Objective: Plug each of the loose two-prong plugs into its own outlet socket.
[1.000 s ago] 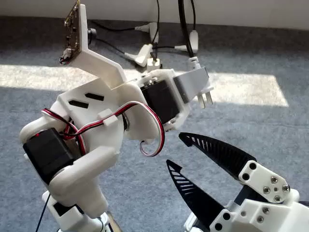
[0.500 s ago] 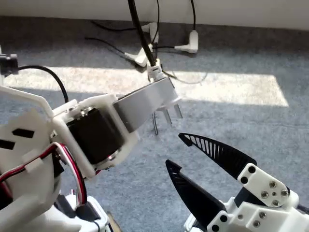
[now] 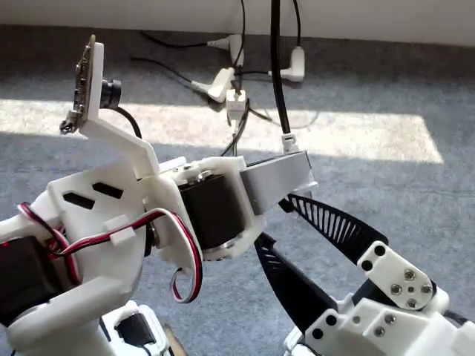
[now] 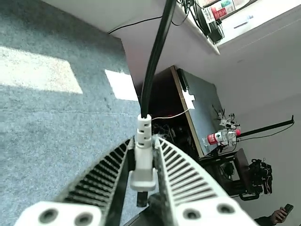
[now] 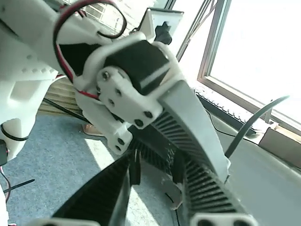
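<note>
Left hand (image 4: 144,147) clamps the two-prong plug (image 4: 142,172) lengthwise between its fingers (image 4: 184,181), cord (image 4: 157,61) running out past the tips, right hand (image 3: 273,222) part open just beside it.

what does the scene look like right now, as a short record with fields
left tool: shut on a white plug, held up over the carpet
cord: black, runs up from the held plug
right tool: open, holds nothing, close beside the left tool
loose plugs: white, lying on the carpet at the far side, cords attached
</note>
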Robot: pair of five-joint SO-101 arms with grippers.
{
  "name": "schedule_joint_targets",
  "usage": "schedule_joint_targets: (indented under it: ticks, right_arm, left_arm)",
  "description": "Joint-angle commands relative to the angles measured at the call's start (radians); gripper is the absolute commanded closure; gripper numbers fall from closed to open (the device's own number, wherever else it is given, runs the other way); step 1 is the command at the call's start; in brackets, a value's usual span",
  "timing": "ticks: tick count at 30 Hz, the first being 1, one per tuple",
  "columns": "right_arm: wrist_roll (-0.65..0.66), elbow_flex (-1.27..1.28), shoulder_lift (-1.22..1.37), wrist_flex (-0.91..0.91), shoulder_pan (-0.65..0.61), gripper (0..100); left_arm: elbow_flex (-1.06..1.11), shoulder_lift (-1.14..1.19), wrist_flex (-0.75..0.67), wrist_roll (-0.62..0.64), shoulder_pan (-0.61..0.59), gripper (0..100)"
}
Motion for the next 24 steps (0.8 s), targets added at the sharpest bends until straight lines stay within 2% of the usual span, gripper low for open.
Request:
schedule_joint_targets:
  ticks: [1, 9, 13, 18, 24]
  right_arm:
    - [0.012, 0.002, 0.048, -0.036, 0.065, 86.5]
    - [0.071, 0.197, 0.047, -0.170, 0.076, 86.5]
    - [0.074, 0.249, 0.048, -0.220, 0.133, 86.5]
    - [0.077, 0.257, 0.050, -0.228, 0.150, 86.5]
    - [0.095, 0.257, 0.088, -0.226, 0.182, 86.5]
  left_arm:
    - [0.002, -0.012, -0.017, -0.003, 0.018, 99]
    - [0.007, -0.153, -0.021, -0.003, 0.015, 99]
    - [0.008, -0.174, -0.023, -0.003, -0.005, 99]
    - [0.008, -0.182, -0.049, 0.002, -0.104, 99]
    - [0.004, -0.183, -0.049, 0.003, -0.116, 99]
